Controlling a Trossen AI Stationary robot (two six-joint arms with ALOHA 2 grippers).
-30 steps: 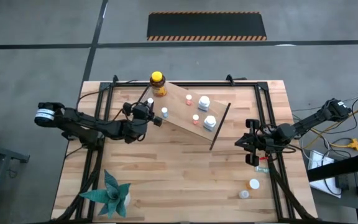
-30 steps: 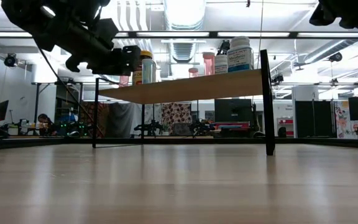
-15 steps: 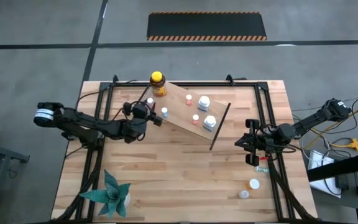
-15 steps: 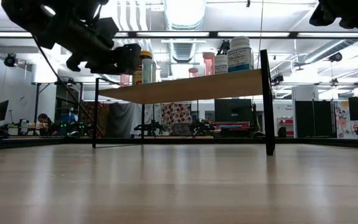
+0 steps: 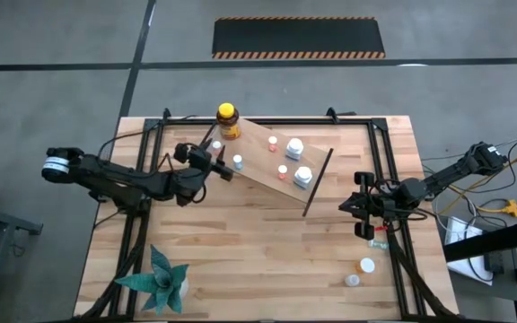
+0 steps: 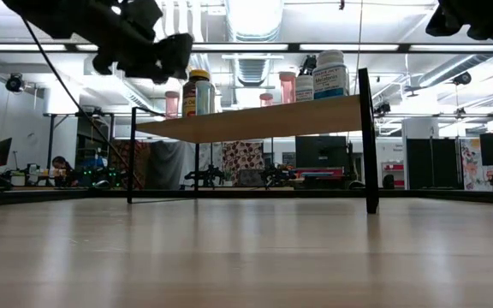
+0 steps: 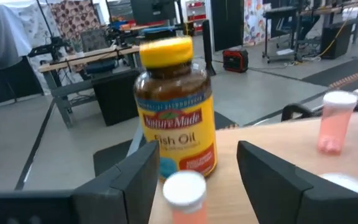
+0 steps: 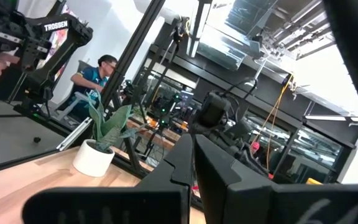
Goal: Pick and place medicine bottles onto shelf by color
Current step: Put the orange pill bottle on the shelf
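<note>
Hovering: left gripper (image 5: 214,162) sits over the shelf's (image 5: 258,166) left end, fingers (image 7: 129,180) spread, nothing held
Between fingers: a pink-bodied bottle with a white cap (image 7: 183,196) stands free in the gap, on the shelf
Just past it: amber bottle (image 7: 176,109) with yellow cap, at the shelf's far corner
Shelf load: white-capped bottle (image 5: 238,162) near the left gripper; pink-bodied ones (image 5: 273,144) mid-board; two bigger white bottles (image 5: 294,147) toward the right end
Shelf: tilted across the table (image 5: 240,269), on black legs
Right gripper (image 5: 366,208): waiting at the table's right edge, fingers pressed together, empty
Loose bottles: orange one (image 5: 367,266) and another, both white-capped (image 5: 353,280), on the table's near right corner
Plant (image 5: 160,280): near left corner
</note>
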